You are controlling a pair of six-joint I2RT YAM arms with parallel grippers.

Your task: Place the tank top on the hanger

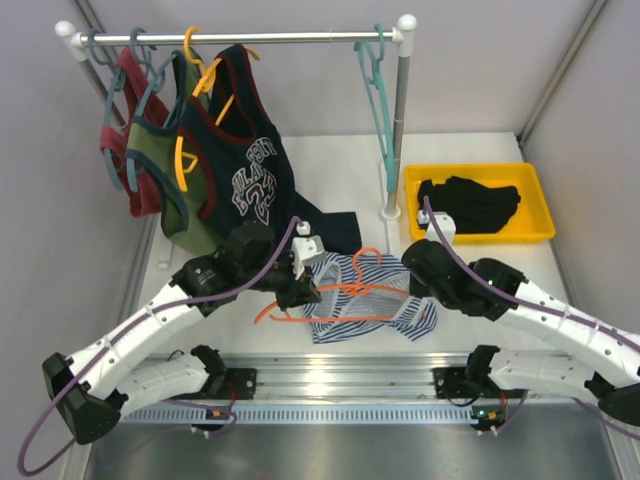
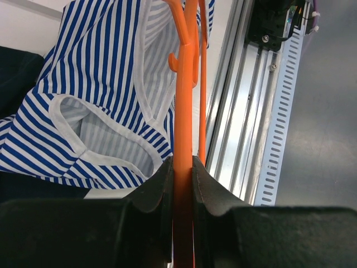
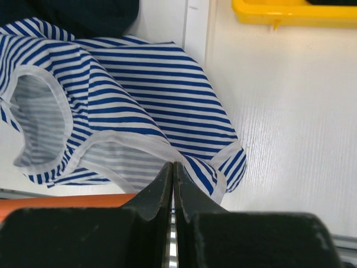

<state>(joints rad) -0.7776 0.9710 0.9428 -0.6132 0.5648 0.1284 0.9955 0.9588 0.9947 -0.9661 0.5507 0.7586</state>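
Note:
The blue-and-white striped tank top (image 1: pixel 372 300) lies bunched on the white table between my two grippers. It also shows in the left wrist view (image 2: pixel 95 84) and the right wrist view (image 3: pixel 139 84). The orange hanger (image 1: pixel 300 316) lies across it, with its hook toward the back. My left gripper (image 1: pixel 300 290) is shut on a bar of the hanger (image 2: pixel 184 111), its jaws (image 2: pixel 183 167) pressed on both sides. My right gripper (image 1: pixel 416 264) sits at the top's right edge. Its jaws (image 3: pixel 173 167) are shut and empty above the pale trim. An orange bar (image 3: pixel 67 200) shows beside it.
A rail (image 1: pixel 250 38) at the back holds a navy lettered top (image 1: pixel 245 170), other tops on the left and a teal hanger (image 1: pixel 380 90). A yellow tray (image 1: pixel 540 232) with a black garment (image 1: pixel 470 205) stands at the back right. A metal rail (image 1: pixel 330 375) runs along the near edge.

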